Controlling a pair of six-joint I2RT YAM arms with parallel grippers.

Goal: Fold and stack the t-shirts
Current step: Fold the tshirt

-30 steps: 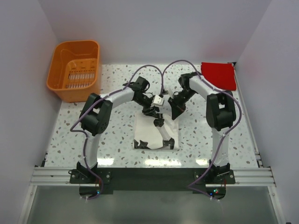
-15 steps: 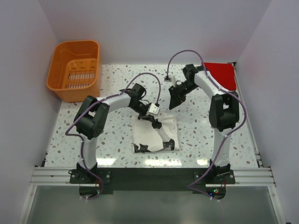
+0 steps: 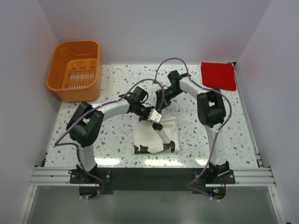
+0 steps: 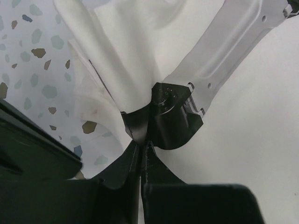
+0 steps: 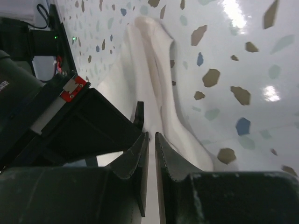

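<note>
1. Our left hand (image 4: 142,142) is closed tight. The cream-white t-shirt (image 3: 148,135) gathers into creases that run straight into the fingertips, so we read it as pinching a fold of that cloth and lifting it a little off the surface (image 3: 112,135).
2. Our right hand (image 5: 150,135) sits just beyond the left one, on its far side. Its jaws stand only a thin slit apart, and we see nothing between them. A soft ridge of the tee's edge lies just ahead of the tips, near but not gripped.
3. The cream-white t-shirt lies in the middle of the surface, towards the arm bases. It is a rough rectangle, rumpled along the far edge where the two hands meet.
4. The red t-shirt (image 3: 218,76) is a flat square in the far right corner, well apart from the hands. The orange basket (image 3: 58,74) stands in the far left corner, and nothing we can see in it belongs to this job.
5. We judge that we are mid-fold on the cream tee. Its shape is not yet as compact as the red square, and the stacking has not begun.
6. The next move, as we see it, calls for the right hand to take the same edge beside the left. Both hands would then carry that edge evenly across the cloth, because a one-handed pull would likely skew the fold.
</note>
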